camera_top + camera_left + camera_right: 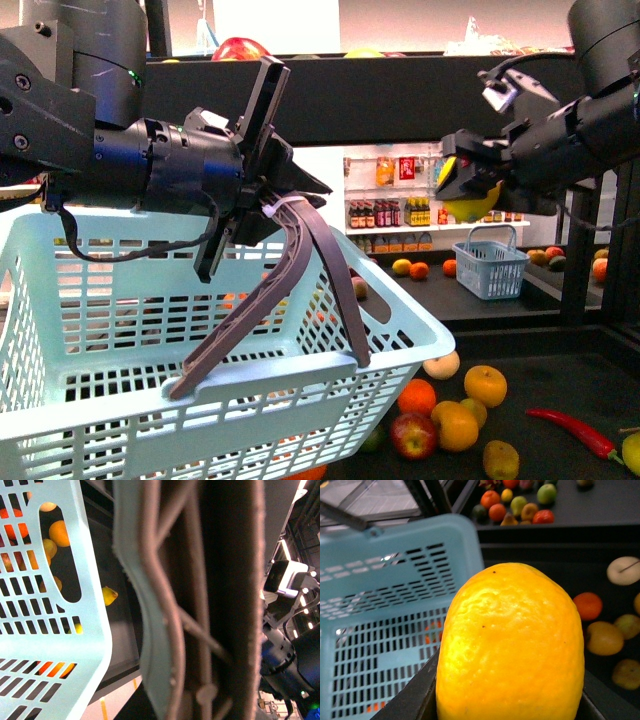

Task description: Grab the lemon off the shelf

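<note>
Reference for all positions: the pale blue slotted basket (90, 330).

Left end effector (262, 205): directly above the basket, closed on the two brown handles (320, 270), both swung up and meeting in the grip. Same hold in the left wrist view: handles (200, 605) pressed together, basket wall (65, 610) alongside.

Right end effector (470, 190): up and to the right of the basket, well apart from it, clamped around the lemon (472, 207). Lemon held in the air, off the shelf (400, 90), about level with the top of the basket's handles. In the right wrist view, lemon (510, 645) large in the foreground, basket beyond it, dark fingers (415, 705) against its lower sides.

Shelf, upper tier: black band running behind and above the basket. Lower tier: to the right of and below the basket, carrying loose fruit.
- Oranges (485, 385): near the basket's right corner.
- Apple (412, 435): just beside that corner, lower down.
- Red chili (570, 430): further right of the basket, lying flat.

Orange shapes visible through the basket's slots; inside or behind it, cannot tell.

Far behind the basket: small blue basket (490, 268) and white wall shelving (390, 210) with bottles.
</note>
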Tool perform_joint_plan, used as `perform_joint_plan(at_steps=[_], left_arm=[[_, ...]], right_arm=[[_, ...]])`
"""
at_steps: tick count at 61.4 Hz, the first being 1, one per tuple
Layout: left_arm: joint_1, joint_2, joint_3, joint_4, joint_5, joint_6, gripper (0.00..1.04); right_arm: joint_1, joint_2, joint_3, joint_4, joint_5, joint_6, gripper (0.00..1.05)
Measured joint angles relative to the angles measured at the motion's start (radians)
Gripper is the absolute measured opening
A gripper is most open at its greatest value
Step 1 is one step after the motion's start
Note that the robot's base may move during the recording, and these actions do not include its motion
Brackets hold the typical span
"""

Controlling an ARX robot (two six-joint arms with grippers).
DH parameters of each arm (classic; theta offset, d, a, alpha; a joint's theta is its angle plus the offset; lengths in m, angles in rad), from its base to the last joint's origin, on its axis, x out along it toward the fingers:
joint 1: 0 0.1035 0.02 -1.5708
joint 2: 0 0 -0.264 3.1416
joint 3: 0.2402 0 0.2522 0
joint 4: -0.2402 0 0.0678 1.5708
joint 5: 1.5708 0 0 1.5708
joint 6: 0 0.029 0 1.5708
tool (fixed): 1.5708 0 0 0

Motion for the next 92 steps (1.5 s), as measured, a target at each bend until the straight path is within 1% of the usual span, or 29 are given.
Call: perform_joint_plan(at_steps=[12, 17, 45, 47, 48, 60, 66, 67, 73, 80, 92], left_arm=[[0.0, 0.0, 0.0, 0.0, 0.001, 0.0, 0.1], [0.0, 0.0, 0.0, 0.0, 0.001, -0.001, 0.1], [0.0, 0.0, 0.0, 0.0, 0.0, 0.0, 0.1], [0.0, 0.0, 0.0, 0.0, 0.0, 0.0, 0.1], [0.0, 0.0, 0.0, 0.0, 0.0, -0.001, 0.1], [0.0, 0.0, 0.0, 0.0, 0.0, 0.0, 0.1], [0.0, 0.0, 0.0, 0.0, -0.004, -0.002, 0.1], [0.0, 0.0, 0.0, -0.001, -0.003, -0.005, 0.1], [0.0, 0.001, 0.0, -0.002, -0.002, 0.0, 0.1], [0.0, 0.001, 0.0, -0.002, -0.001, -0.001, 0.1], [0.0, 0.001, 0.0, -0.002, 0.0, -0.001, 0.1]], right_arm=[[0.085, 0.006, -0.06, 0.034, -0.001, 0.03, 0.48], [0.107, 0.012, -0.063, 0.047, 0.005, 0.033, 0.48], [0.164, 0.124, -0.038, 0.058, 0.043, 0.037, 0.49], [0.166, 0.126, -0.034, 0.059, 0.044, 0.036, 0.52], [0.168, 0.126, -0.032, 0.06, 0.047, 0.037, 0.56], [0.169, 0.126, -0.011, 0.08, 0.054, 0.037, 0.83], [0.157, 0.124, -0.008, 0.084, 0.053, 0.039, 0.97], [0.154, 0.124, -0.008, 0.084, 0.052, 0.041, 0.98], [0.128, 0.122, -0.002, 0.093, 0.052, 0.051, 0.97], [0.074, 0.106, 0.01, 0.12, 0.049, 0.068, 0.97], [-0.07, 0.071, 0.014, 0.182, 0.079, 0.033, 0.97]])
